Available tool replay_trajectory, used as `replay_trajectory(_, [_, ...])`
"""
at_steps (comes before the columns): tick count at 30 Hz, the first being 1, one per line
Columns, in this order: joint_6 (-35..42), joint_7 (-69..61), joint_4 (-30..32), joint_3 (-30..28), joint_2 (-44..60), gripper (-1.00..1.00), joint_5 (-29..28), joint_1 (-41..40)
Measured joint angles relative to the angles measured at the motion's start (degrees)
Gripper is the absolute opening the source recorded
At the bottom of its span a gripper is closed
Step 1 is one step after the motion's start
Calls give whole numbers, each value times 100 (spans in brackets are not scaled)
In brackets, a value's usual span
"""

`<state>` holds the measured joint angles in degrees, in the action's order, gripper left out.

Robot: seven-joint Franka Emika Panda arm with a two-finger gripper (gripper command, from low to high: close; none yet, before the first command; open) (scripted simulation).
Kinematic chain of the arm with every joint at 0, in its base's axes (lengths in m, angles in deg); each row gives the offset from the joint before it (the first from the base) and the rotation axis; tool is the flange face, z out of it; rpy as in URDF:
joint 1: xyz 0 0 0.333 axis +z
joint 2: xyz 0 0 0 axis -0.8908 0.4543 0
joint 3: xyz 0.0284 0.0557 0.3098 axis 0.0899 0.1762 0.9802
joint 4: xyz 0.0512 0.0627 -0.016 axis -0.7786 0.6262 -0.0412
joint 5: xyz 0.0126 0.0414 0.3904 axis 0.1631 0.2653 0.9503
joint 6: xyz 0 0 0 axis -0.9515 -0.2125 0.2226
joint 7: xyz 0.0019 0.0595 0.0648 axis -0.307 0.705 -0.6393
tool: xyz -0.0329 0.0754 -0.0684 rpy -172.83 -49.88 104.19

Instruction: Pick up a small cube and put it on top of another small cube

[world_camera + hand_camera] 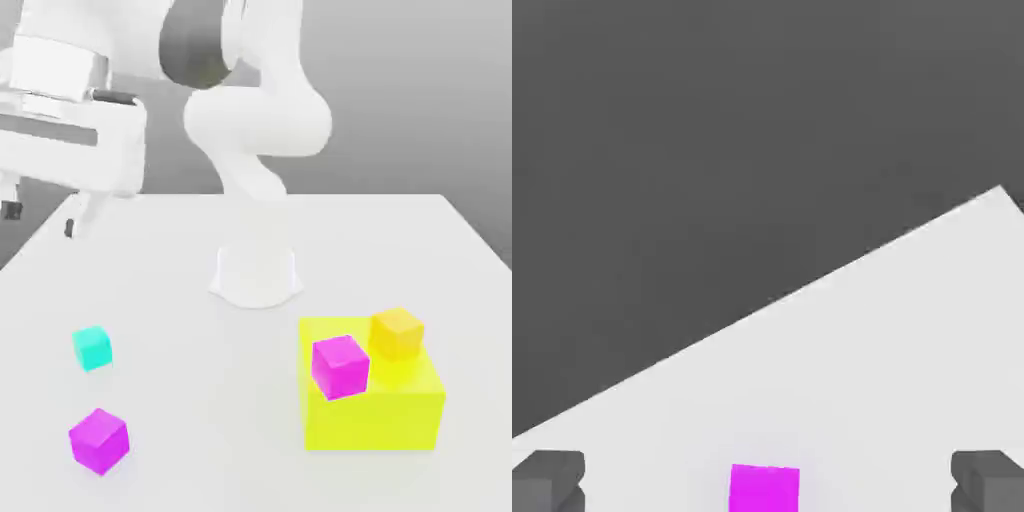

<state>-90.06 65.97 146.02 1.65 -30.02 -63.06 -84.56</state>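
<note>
Claw (pixel 40 220), its fingers apart and empty, hangs high on the exterior view's left; best lower it squarely over the turquoise cube (pixel 93 348), straddling opposite faces, clear of the nearby magenta cube (pixel 99 441). Open worktop (pixel 200 400) surrounds both. In the hand view, a magenta cube (pixel 764 489) lies inside the worktop's edge.

A pale tabletop (pixel 200 400) was observed, evenly lit (edges crisp), with a shaded grey backdrop (pixel 400 110) behind it.
</note>
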Motion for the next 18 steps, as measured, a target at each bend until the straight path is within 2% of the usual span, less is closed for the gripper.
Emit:
replay_trajectory(7, [-831,-9,844,-693,1077,0,123,-629])
replay_trajectory(11, [-1335,-444,1274,-992,1731,0,807,-831])
replay_trajectory(12, [-1486,-653,1284,-923,1931,0,1117,-929])
replay_trajectory(15, [-1958,-1282,1194,-210,2554,0,2013,-1390])
replay_trajectory(18, [-2454,-1646,1070,601,3169,0,2480,-2093])
